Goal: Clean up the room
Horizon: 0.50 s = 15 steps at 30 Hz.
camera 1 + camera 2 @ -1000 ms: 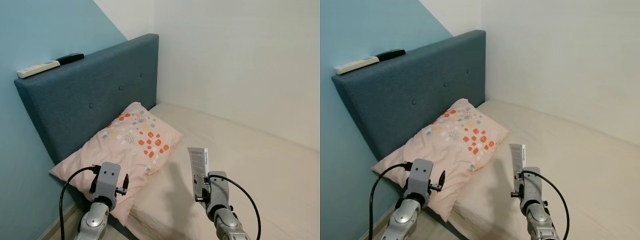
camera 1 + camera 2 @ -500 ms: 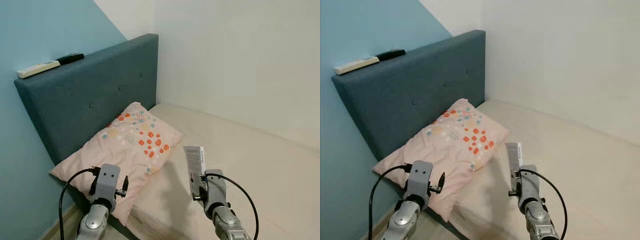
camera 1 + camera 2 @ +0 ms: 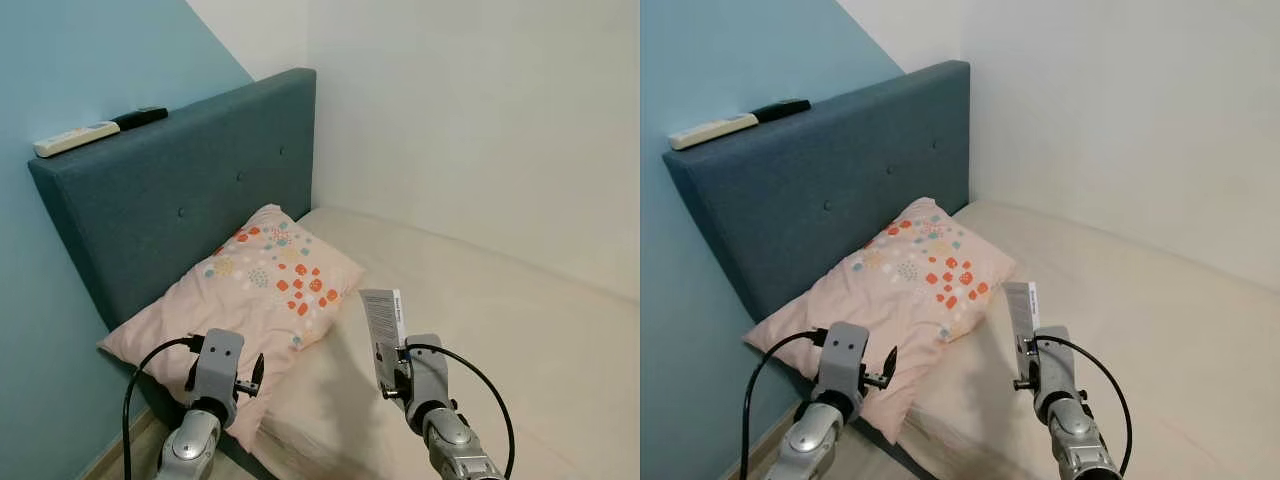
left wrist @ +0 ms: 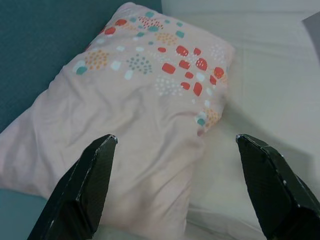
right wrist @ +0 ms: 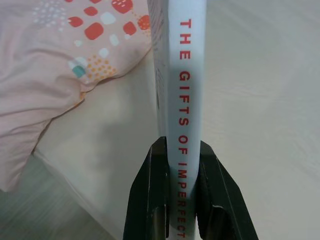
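Observation:
A thin white book (image 3: 383, 326) with red spine lettering (image 5: 186, 115) stands upright in my right gripper (image 5: 181, 187), which is shut on its lower end, above the near part of the cream mattress (image 3: 520, 320). A pink pillow (image 3: 255, 290) with red and teal dots lies against the blue headboard (image 3: 190, 190), hanging over the bed's near corner. My left gripper (image 4: 185, 187) hovers open over the pillow's near end (image 4: 140, 125), holding nothing. My left arm (image 3: 215, 375) sits low at the bed's corner.
A white remote (image 3: 75, 137) and a black remote (image 3: 138, 117) rest on top of the headboard. A teal wall (image 3: 60, 80) stands behind it and a white wall (image 3: 480, 120) runs along the bed's far side. Floor (image 3: 130, 455) shows beside the bed at lower left.
My right gripper has carried the book a little to the left, toward the pillow. The left arm has shifted only slightly.

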Motion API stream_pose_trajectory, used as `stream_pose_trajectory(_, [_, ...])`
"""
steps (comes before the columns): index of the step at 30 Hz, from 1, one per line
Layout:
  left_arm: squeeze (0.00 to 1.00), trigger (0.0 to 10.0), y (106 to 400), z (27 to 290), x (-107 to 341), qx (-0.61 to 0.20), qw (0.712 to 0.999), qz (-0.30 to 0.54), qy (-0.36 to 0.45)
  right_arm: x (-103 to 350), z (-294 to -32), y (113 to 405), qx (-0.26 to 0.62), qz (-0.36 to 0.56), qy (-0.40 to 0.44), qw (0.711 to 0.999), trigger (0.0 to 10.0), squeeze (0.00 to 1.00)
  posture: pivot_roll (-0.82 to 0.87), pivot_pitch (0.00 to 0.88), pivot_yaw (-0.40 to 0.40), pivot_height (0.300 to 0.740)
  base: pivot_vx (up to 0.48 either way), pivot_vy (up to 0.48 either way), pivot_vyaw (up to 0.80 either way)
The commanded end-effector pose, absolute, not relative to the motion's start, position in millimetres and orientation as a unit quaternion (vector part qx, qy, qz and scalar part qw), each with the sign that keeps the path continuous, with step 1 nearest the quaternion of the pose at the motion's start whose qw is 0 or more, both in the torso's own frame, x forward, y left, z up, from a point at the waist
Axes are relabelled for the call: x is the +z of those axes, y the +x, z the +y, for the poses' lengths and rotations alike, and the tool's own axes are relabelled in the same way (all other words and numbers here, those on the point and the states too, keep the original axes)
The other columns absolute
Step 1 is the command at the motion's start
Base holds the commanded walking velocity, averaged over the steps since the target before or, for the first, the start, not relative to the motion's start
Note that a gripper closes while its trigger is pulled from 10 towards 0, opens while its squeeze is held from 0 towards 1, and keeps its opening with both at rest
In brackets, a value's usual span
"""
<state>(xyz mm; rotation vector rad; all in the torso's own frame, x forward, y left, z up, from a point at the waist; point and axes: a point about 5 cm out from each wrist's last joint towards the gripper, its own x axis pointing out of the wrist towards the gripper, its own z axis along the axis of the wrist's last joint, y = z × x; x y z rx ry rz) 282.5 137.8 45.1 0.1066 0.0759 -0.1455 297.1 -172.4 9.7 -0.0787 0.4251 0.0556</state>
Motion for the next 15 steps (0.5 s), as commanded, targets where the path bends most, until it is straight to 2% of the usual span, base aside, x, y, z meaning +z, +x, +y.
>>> stream_pose_trajectory(1, [0.0, 10.0, 279.0, 134.6, 43.3, -0.081, 0.995, 0.039, 0.048, 13.9, -172.5, 300.2, 0.035, 0.201, -0.047, 0.978, 10.0, 0.0, -0.01, 0.032, -0.039, 0.68, 0.0, 0.0, 0.0])
stream_pose_trajectory(6, [0.0, 10.0, 278.5, 134.6, 43.1, -0.085, 0.994, 0.039, 0.05, 12.6, -172.2, 299.2, 0.037, 0.205, -0.049, 0.977, 10.0, 0.0, -0.01, 0.038, -0.036, 0.65, 0.0, 0.0, 0.0])
stream_pose_trajectory(15, [0.0, 10.0, 277.3, 134.3, 42.3, -0.091, 0.994, 0.041, 0.05, 10.1, -172.4, 296.4, 0.036, 0.208, -0.053, 0.976, 10.0, 0.0, -0.01, 0.043, -0.033, 0.65, 0.0, 0.0, 0.0])
